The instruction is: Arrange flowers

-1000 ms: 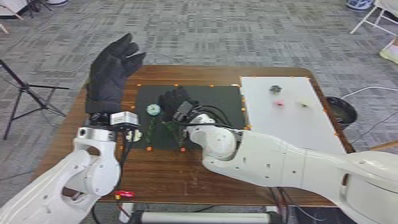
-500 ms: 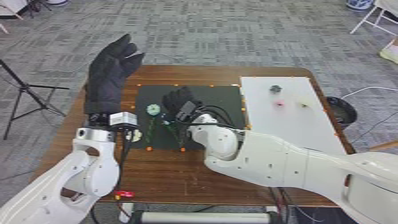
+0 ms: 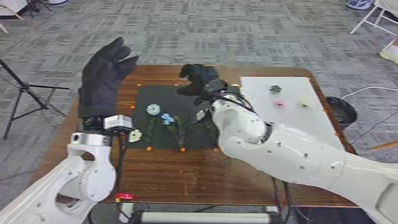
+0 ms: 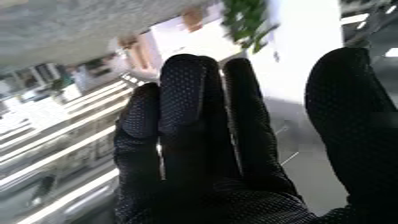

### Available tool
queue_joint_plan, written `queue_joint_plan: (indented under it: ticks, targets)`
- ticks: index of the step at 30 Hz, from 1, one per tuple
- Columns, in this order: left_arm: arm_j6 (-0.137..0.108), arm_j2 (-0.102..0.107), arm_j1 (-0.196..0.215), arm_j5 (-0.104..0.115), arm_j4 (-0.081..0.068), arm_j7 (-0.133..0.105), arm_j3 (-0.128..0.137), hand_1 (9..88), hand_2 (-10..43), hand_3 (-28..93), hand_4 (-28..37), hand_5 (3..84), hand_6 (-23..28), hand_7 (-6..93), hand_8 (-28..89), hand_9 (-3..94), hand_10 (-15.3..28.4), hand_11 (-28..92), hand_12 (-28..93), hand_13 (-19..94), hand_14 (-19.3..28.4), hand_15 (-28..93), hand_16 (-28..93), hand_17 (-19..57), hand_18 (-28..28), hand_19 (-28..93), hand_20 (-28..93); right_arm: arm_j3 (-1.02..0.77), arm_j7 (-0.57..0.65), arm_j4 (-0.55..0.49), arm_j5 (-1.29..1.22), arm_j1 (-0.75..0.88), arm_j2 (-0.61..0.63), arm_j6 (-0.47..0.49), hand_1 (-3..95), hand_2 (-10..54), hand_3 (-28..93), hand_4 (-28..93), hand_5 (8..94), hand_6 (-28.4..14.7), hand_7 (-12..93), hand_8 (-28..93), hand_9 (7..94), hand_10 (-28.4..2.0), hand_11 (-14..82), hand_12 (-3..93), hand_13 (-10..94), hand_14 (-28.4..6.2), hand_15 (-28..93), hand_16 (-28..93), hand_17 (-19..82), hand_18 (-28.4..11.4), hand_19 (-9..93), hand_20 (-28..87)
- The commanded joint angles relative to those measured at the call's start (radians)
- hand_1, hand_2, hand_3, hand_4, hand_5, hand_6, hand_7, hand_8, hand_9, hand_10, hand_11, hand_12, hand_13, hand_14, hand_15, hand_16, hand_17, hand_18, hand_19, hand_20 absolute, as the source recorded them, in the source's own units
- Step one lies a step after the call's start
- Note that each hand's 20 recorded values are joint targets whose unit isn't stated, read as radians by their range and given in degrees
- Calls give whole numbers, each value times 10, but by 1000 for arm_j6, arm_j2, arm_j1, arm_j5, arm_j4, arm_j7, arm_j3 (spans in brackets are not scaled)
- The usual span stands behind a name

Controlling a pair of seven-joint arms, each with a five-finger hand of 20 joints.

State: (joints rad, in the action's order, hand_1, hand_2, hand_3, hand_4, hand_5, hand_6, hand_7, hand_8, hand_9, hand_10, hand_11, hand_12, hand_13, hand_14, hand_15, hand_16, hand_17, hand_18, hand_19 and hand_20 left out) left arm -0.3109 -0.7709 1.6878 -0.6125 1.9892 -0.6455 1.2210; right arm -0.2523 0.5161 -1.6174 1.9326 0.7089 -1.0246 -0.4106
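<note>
In the head view my right hand is over the back edge of the black mat, and its fingers are straight in the right wrist view, where the hand holds nothing. A pale blue flower and a blue flower lie on the mat with green stems toward its front edge. Beside my left wrist is a cream flower. My left hand is raised over the table's left side, open. A dark grey flower, a pink one and a yellowish one are on the white board.
The brown table carries a small red object near its front left. A black round container stands beyond the table's right edge, and a tripod is at the left on the floor.
My right hand has moved back and slightly right, off the flowers, and the blue flower shows where the hand was. My left hand has shifted slightly left.
</note>
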Motion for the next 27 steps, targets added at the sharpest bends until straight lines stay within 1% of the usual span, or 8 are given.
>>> queue_joint_plan:
  ticks: [1,3,7,14,17,20,22,27]
  targets:
    - [-34,-9,64,1,13,6,29,290,-30,706,-235,329,20,244,-103,285,124,293,202,254,147,386,48,-74,204,414,188,-145,46,-102,92,91,376,103,293,-95,858,-283,403,-57,292,-124,412,-142,293,246,411,-114,720,220,204,-181,768,483]
    - [-32,-8,76,2,17,6,37,289,-30,706,-234,329,21,244,-104,285,124,293,202,254,147,387,48,-74,204,414,188,-185,55,-129,94,143,436,116,293,-95,857,-283,401,-61,276,-119,409,-144,280,244,400,-117,717,214,199,-183,765,484]
    - [-21,-19,69,-1,12,10,22,289,-31,706,-234,329,21,243,-104,284,124,294,202,254,146,387,48,-74,204,414,188,-260,37,-144,131,250,520,131,292,-95,847,-283,411,-63,272,-111,423,-144,277,245,399,-116,718,209,197,-183,762,485]
    - [-3,-25,64,-7,8,24,7,288,-31,707,-234,330,21,243,-104,285,124,294,202,254,146,388,48,-74,204,414,188,-243,31,-71,169,270,510,135,293,-95,842,-283,438,-61,279,-111,447,-139,287,249,408,-112,719,208,199,-181,758,484]
    - [-1,-29,66,-4,9,22,4,289,-30,707,-235,329,21,244,-104,284,123,294,202,253,147,387,47,-75,203,414,187,-200,40,-28,196,239,488,124,298,-95,835,-283,450,-61,279,-115,460,-137,286,244,416,-109,719,209,202,-181,757,483]
    - [0,-32,61,-5,8,24,-1,289,-30,706,-235,329,21,243,-104,284,124,295,202,253,147,387,48,-75,204,414,188,-152,66,12,222,208,469,69,299,-95,833,-283,457,-61,279,-116,468,-135,289,243,424,-108,725,212,207,-182,761,485]
    - [6,-30,61,-9,8,30,-3,289,-30,706,-235,329,21,243,-104,284,124,295,202,254,147,386,48,-75,204,414,188,-101,84,51,259,180,458,-12,297,-95,835,-283,457,-62,281,-115,468,-135,296,245,427,-109,732,215,211,-180,765,486]
    - [5,-33,60,-9,6,32,-4,289,-30,706,-236,329,22,242,-103,285,124,295,202,253,147,388,48,-75,204,414,188,-71,80,85,265,157,444,-61,295,-95,837,-283,448,-70,283,-112,468,-137,306,248,430,-108,740,219,217,-178,776,489]
